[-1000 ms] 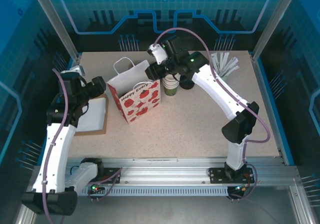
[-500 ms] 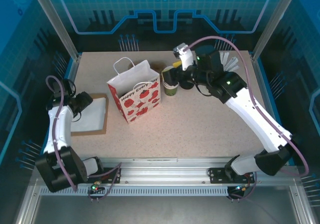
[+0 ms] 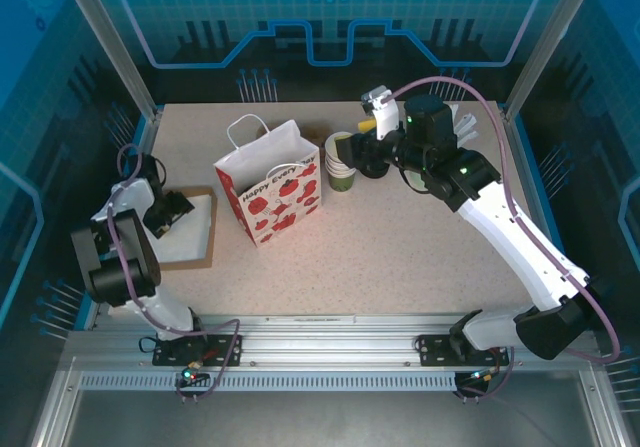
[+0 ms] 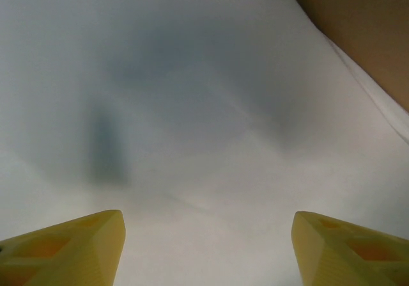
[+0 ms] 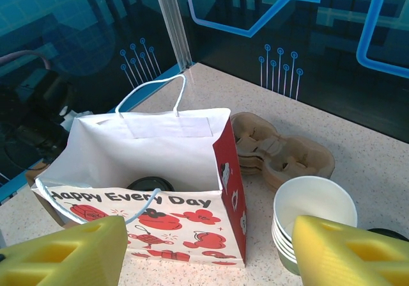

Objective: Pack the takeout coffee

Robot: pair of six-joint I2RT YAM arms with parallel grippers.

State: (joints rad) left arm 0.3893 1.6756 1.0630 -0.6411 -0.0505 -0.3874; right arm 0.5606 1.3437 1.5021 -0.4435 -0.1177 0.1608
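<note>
The takeout coffee (image 5: 150, 185) stands inside the white paper bag (image 5: 153, 148); just its round black lid shows above the bag's front wall in the right wrist view. The bag (image 3: 268, 179), printed with red apples, stands upright and open at mid-table. My right gripper (image 5: 204, 254) is open and empty, hovering right of the bag and above the stack of lidless cups (image 5: 314, 215). In the top view the right gripper (image 3: 347, 149) sits over that stack (image 3: 342, 170). My left gripper (image 4: 208, 247) is open, close over white napkins (image 4: 192, 107).
Brown cardboard cup carriers (image 5: 281, 151) lie behind the cup stack. A stack of black lids (image 3: 375, 165) sits right of the cups, and a holder of white sticks (image 3: 450, 132) is at the back right. The napkins lie on a brown board (image 3: 185, 257) at the left edge.
My right gripper has drawn back to the right, from over the bag's right end to above the cup stack. The left arm has folded back and its gripper now sits on the napkins.
</note>
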